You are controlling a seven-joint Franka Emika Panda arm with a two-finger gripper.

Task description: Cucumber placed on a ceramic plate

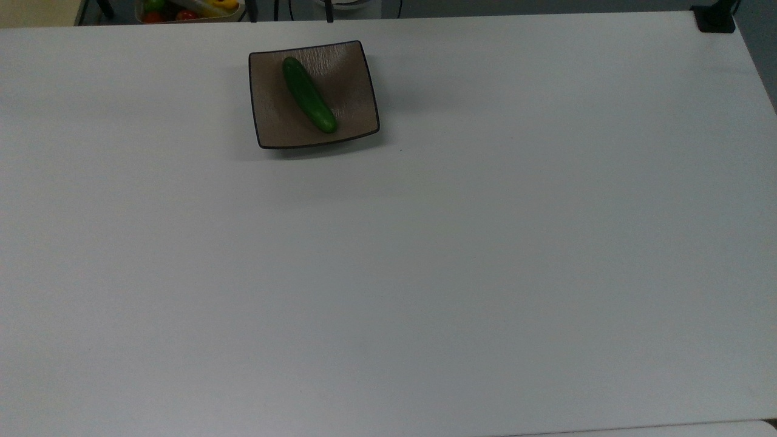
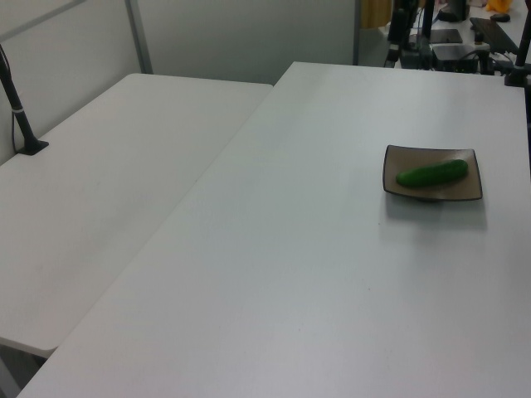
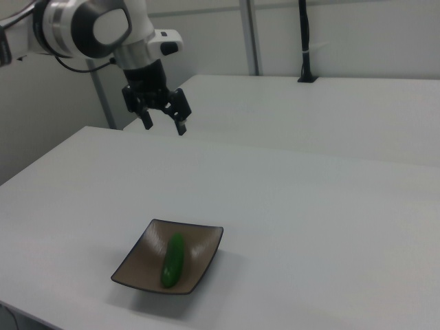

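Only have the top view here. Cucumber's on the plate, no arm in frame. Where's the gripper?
Observer: In the right view the gripper hangs high above the table, well back from the ceramic plate.
Operator: Open or shut? Holding anything?
Observer: Open, fingers spread, nothing between them.
Operator: Cucumber stable?
Observer: The cucumber lies flat in the plate's hollow, both ends inside the rim.
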